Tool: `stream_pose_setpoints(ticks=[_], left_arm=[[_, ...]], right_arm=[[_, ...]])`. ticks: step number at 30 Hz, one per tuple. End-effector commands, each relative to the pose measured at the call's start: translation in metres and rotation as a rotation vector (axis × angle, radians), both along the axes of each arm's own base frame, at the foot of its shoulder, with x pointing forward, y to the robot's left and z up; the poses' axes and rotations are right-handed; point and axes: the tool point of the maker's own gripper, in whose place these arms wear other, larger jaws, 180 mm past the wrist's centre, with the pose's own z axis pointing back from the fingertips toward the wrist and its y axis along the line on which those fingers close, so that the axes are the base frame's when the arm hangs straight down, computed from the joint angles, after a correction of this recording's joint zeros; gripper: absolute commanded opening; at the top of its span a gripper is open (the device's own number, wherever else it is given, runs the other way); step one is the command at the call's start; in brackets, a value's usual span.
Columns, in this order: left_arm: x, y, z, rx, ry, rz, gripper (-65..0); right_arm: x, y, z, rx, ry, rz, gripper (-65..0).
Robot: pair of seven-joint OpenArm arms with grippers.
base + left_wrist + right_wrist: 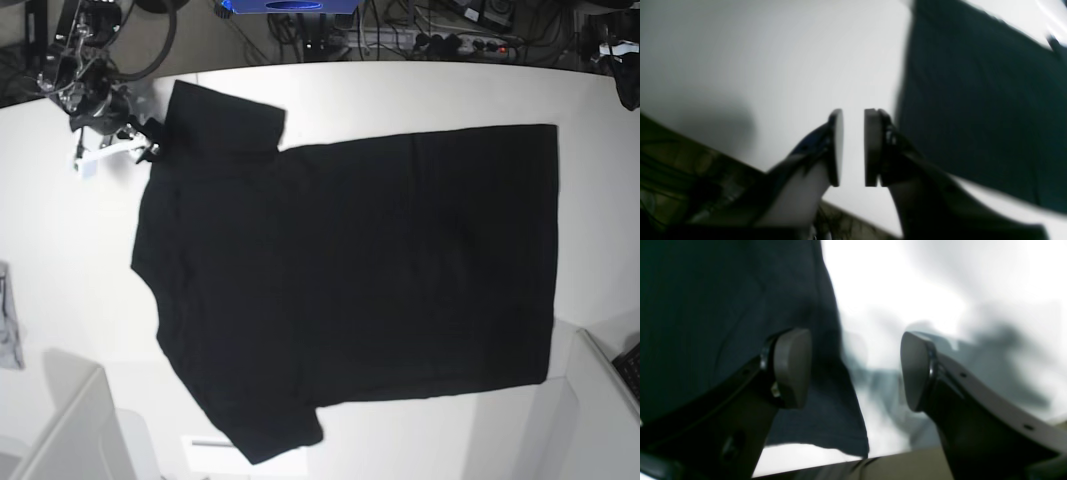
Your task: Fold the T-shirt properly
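The black T-shirt [350, 270] lies spread flat on the white table [60, 250], plain side up, with its sleeves toward the left of the base view. My right gripper [130, 150] hovers at the upper sleeve's edge. In the right wrist view the right gripper [855, 373] stands wide open, holding nothing, with the T-shirt's edge [706, 306] under its left finger. My left gripper [853, 146] hangs over bare table beside the T-shirt [973, 100]. Its pads are a narrow gap apart with nothing between them. In the base view only a dark part of the left arm [622, 70] shows.
A small grey cloth scrap [8, 320] lies at the table's left edge. Grey box walls rise at the bottom left [70, 430] and bottom right [600, 400]. Cables and a power strip [450, 40] run behind the table. The table's edge [740, 160] is close to the left gripper.
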Motion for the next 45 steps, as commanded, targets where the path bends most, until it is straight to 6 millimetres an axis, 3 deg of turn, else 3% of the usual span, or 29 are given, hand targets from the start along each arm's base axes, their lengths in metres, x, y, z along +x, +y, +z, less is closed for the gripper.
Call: stream_pose_setpoints(ticks=[1,5,8,13,19,21,22,24,26,27,28,35,39,42,45], left_arm=[[0.0,0.001,0.011,0.022,-0.023,-0.013,-59.4],[-0.002,0.006,0.013,0.049,-0.005,-0.009,-59.1],[-0.004,0.006,0.003,0.081,0.065,-0.021,-59.4],[-0.003,0.008,-0.003,0.072,0.067,-0.005,-59.4],[-0.004,0.008,-0.003,0.071,0.069,-0.004,-56.4],[-0.005,0.007,-0.007,0.061,0.088,-0.007,-46.7],[-0.005,0.006,-0.011,0.047,0.112,-0.014,-38.8],[-0.007,0.003,-0.021,0.018,0.165,-0.025,-21.4],[-0.005,0.001,-0.023,0.01,0.171,-0.028,-9.1],[-0.003,0.001,-0.023,0.01,0.166,-0.027,-4.9],[-0.003,0.001,-0.023,0.011,0.165,-0.027,-3.5],[0.006,-0.001,-0.026,0.0,0.149,-0.032,-3.6],[0.01,0.003,-0.046,-0.02,0.184,-0.009,-3.6],[0.013,-0.006,-0.07,-0.076,0.258,-0.033,-3.6],[0.021,-0.012,-0.076,-0.103,0.27,-0.046,-3.8]], right_arm=[[0.003,0.0,0.005,-0.006,-0.028,0.032,-26.0],[0.001,0.012,0.002,0.017,-0.03,0.046,-26.0],[0.001,0.017,0.001,0.031,-0.028,0.052,-26.0],[-0.009,0.046,-0.007,0.064,0.001,0.127,-26.0],[-0.01,0.049,-0.007,0.07,0.001,0.133,-26.1],[-0.01,0.049,-0.007,0.069,0.001,0.133,-27.0],[-0.01,0.048,-0.008,0.066,0.004,0.133,-30.0],[-0.01,0.048,-0.008,0.065,0.004,0.134,-41.3],[-0.011,0.048,-0.008,0.067,0.008,0.136,-58.1],[-0.01,0.048,-0.008,0.067,0.006,0.136,-65.0],[-0.01,0.048,-0.009,0.068,0.01,0.135,-65.0],[-0.022,0.046,-0.026,0.086,0.07,0.121,-65.0],[-0.021,0.048,-0.024,0.087,0.064,0.125,-65.0],[-0.021,0.048,-0.024,0.087,0.064,0.125,-65.0],[-0.021,0.047,-0.025,0.087,0.065,0.123,-65.0]])
